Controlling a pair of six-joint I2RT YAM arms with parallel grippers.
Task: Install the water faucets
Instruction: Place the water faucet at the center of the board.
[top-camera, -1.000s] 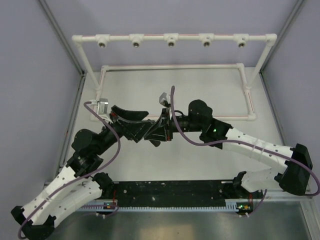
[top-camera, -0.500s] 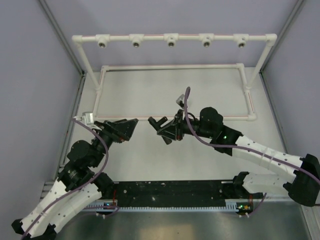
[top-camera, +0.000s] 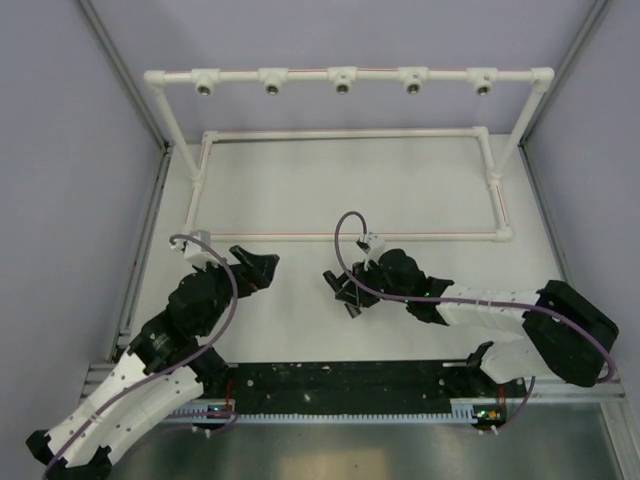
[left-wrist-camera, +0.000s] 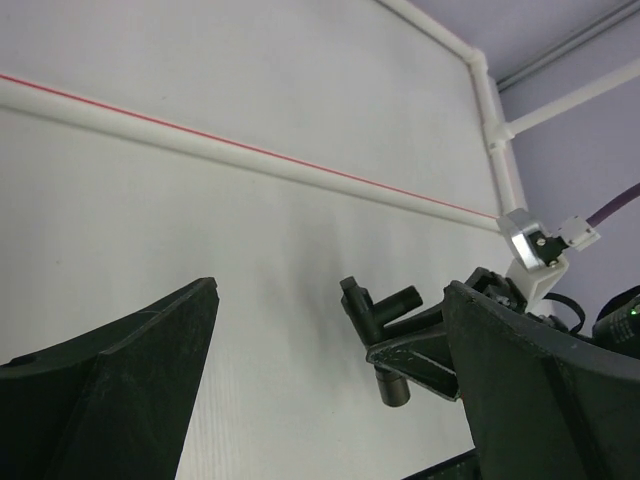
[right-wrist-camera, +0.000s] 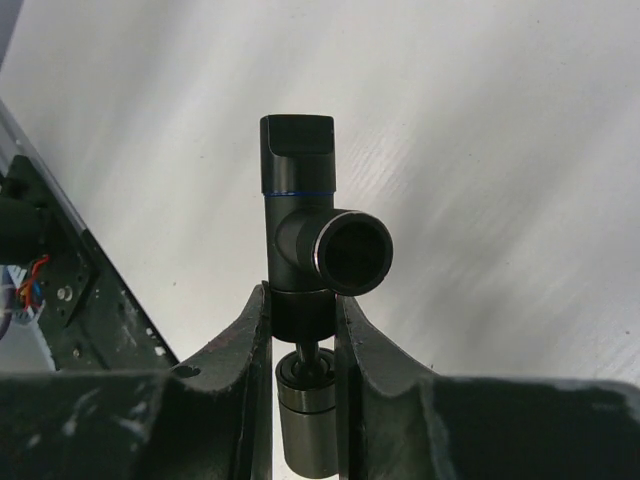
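Faucet (right-wrist-camera: 300, 225) stands clamped by its stem in the right claw (right-wrist-camera: 300, 312) over the surface (right-wrist-camera: 500, 150); left claw (left-wrist-camera: 330, 290) gapes wide, empty.

Black T-shaped faucet (right-wrist-camera: 298, 215) with thin blue ring below the cap. Upright: cap at 12 o'clock, open side outlet toward 3 o'clock, black end at 6 o'clock. Stem pinched in right gripper (right-wrist-camera: 302, 305).
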